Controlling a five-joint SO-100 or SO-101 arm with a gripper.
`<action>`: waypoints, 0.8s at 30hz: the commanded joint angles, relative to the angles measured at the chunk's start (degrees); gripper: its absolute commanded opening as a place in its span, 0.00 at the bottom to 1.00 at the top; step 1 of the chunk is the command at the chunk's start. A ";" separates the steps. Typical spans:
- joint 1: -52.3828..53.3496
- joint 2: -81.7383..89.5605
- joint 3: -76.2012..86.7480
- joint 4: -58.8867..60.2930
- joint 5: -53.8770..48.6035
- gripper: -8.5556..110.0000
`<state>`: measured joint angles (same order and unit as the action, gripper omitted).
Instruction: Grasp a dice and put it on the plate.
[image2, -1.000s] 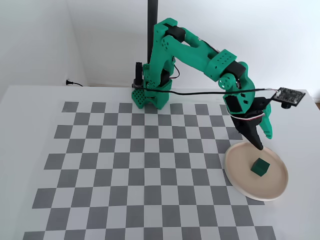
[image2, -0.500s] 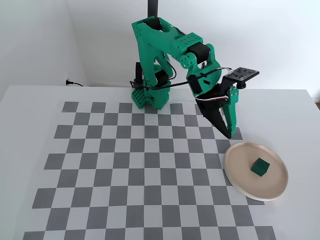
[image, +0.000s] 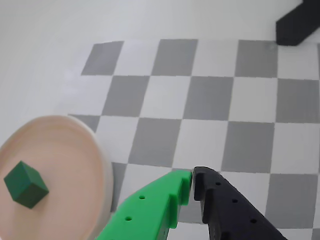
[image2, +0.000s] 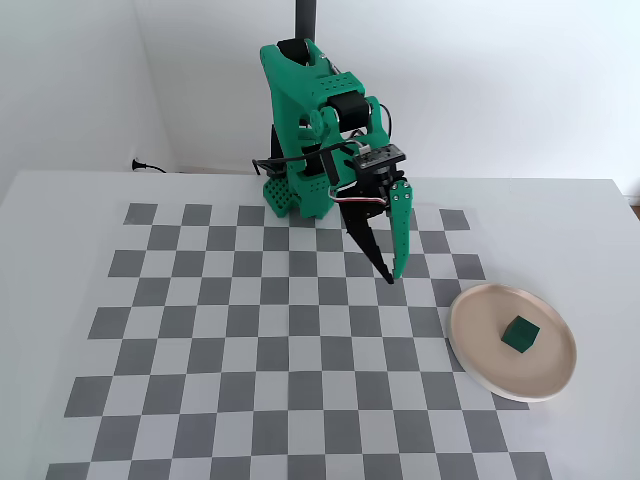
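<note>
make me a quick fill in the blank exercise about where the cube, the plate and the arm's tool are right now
1. The small dark green cube lies on the round beige-pink ____.
2. The green and black tool of the arm is ____ and holds nothing.
3. In the fixed view the tool hangs over the grey and white ____ mat, apart from the cube.
4. In the fixed view the cube lies to the ____ of the tool.

Missing words: plate; shut; checkerboard; right
</note>
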<state>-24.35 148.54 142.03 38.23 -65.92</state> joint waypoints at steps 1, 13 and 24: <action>3.43 6.15 1.85 -1.58 3.52 0.04; 10.11 24.61 17.49 -0.44 16.00 0.04; 11.87 37.00 27.25 3.43 25.93 0.04</action>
<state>-12.57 181.41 169.01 41.04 -42.45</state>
